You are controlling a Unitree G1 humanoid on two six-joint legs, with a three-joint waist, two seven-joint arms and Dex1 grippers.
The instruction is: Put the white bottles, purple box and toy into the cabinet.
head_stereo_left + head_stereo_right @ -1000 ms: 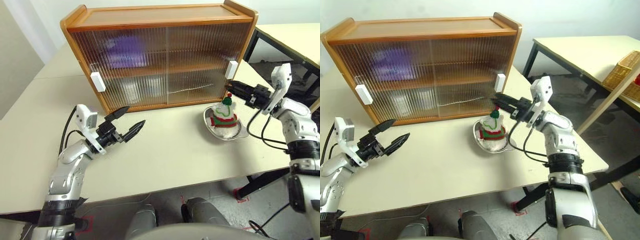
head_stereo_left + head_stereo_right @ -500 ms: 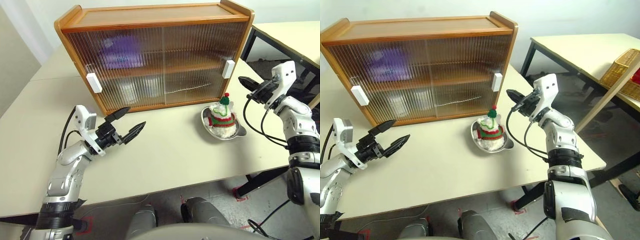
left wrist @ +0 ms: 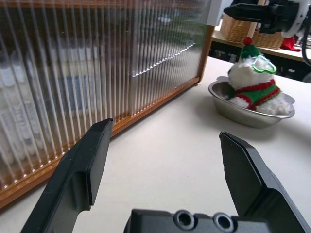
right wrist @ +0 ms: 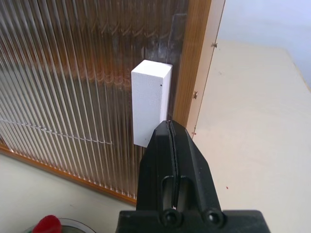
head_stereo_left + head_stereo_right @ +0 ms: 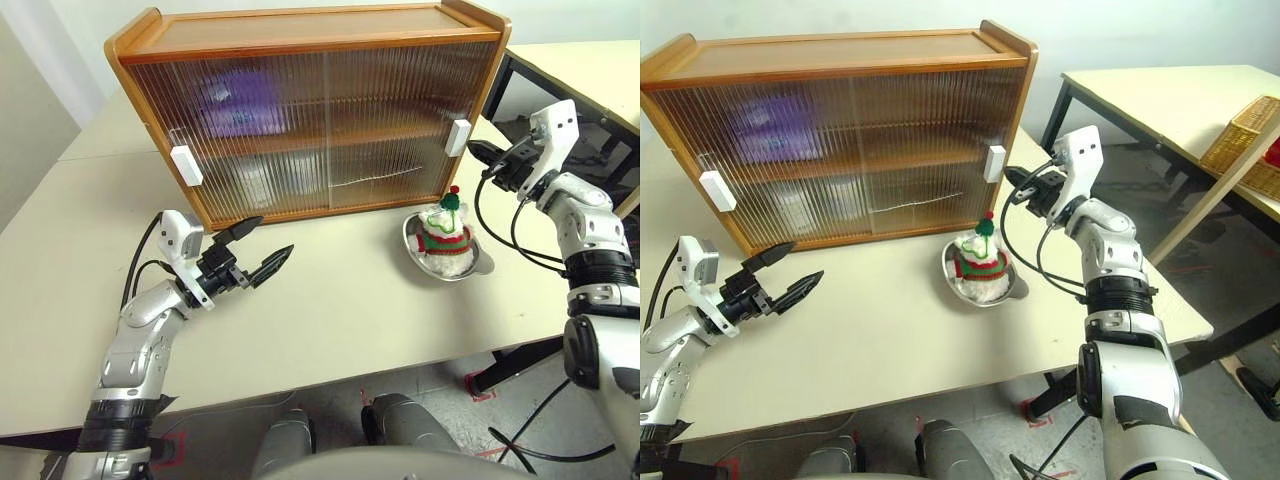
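Toy (image 5: 446,232) | soft, light plush in steel bowl (image 5: 474,266) before cabinet (image 5: 310,110); pinch its body | left gripper (image 5: 258,249) released | right gripper (image 4: 168,127) clenched empty by handle (image 4: 150,101)

upright toy (image 5: 446,230) outside closed cabinet (image 5: 310,110); purple box (image 5: 238,100) inside

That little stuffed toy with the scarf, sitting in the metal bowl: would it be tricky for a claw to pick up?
Probably not. The toy looks plush, so likely light and squashy under a pinch. Its steel bowl looks smooth and might slide if nudged.
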